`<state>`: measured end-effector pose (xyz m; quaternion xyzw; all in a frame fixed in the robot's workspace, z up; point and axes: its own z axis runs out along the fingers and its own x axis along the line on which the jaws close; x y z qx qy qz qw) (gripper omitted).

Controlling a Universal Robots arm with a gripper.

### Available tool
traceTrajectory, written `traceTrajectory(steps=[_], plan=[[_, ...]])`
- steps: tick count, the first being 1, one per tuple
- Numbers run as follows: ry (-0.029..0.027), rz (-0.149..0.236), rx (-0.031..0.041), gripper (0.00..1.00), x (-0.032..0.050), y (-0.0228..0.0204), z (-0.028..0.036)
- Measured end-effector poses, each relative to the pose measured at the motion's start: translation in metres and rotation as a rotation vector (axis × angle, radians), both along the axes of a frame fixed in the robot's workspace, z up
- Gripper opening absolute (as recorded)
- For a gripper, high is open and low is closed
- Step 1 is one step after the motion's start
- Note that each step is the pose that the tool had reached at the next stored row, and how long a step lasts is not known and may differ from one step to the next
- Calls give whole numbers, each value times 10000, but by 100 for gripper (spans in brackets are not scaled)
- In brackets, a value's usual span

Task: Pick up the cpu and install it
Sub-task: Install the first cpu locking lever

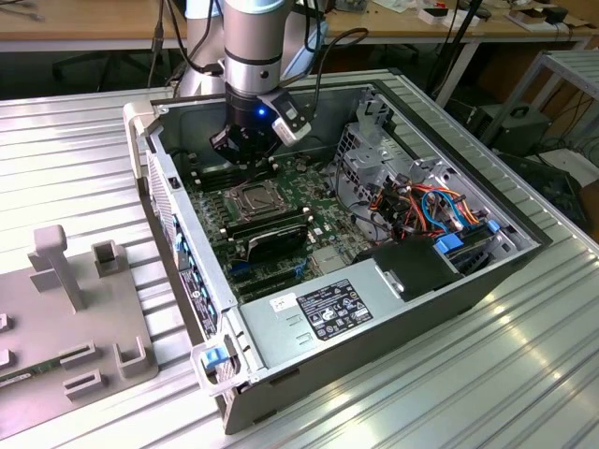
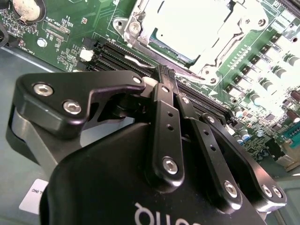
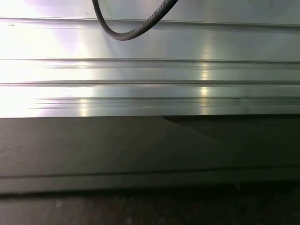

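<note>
Pincer (image 1: 245,150) low inside case, above motherboard (image 1: 281,201)

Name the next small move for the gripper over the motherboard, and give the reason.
Probably a short straight lift. In the second wrist view the gripper has its fingers drawn together with nothing between them, while the cpu already lies in the socket beyond it. The exterior view puts the gripper low inside the computer case.
</note>
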<state>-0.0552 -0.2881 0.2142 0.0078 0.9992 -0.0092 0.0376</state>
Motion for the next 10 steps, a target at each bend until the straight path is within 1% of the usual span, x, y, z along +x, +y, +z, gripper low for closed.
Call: traceTrajectory(steps=[10], plan=[[1, 0, -1, 11, 39, -2, -51]])
